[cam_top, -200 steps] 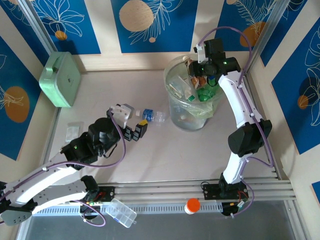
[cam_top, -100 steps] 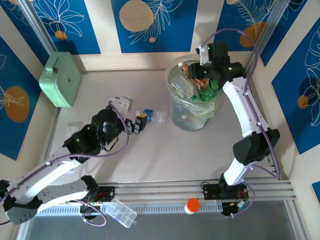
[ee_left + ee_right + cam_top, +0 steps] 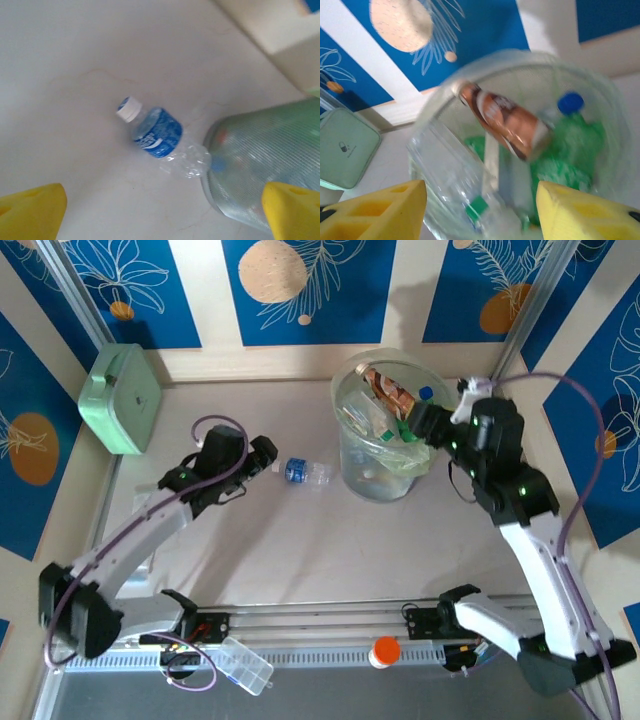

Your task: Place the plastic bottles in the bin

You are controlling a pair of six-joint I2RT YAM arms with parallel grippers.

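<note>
The left gripper [image 3: 266, 457] [image 3: 161, 200] hangs well above the white tabletop [image 3: 300, 550] with its yellow fingers [image 3: 31, 210] spread as wide as they go, holding nothing. Just to its right lies a crumpled clear plastic bottle with a blue label and white cap [image 3: 303, 471] [image 3: 160, 135], on its side, its base end close against the bin's foot. Farther right, the right gripper [image 3: 418, 426] [image 3: 480, 200] sits at the right rim of the large translucent grey-green round bin [image 3: 375, 480] [image 3: 260, 165] [image 3: 440, 95], its fingers parted and empty. By count: one orange-capped white jar [image 3: 385, 650] and one clear compartment box [image 3: 243, 665] at the near edge, one bottle on the table, one bin, and one mint green square box [image 3: 122, 398] [image 3: 342, 147] at the far left. In the bin, one brown-labelled bottle [image 3: 385, 390] [image 3: 505, 117] lies on top, beside one green bottle with a blue cap [image 3: 425, 395] [image 3: 570, 135]; the clear bottles [image 3: 450, 170] under them are too jumbled to count. A second ago the right gripper was closed above the bin's far rim; it has since opened and drawn back to the right side, and the brown-labelled bottle now lies on the heap. The left gripper has come down and turned, still to the left of the table bottle, while that bottle has stayed put.
</note>
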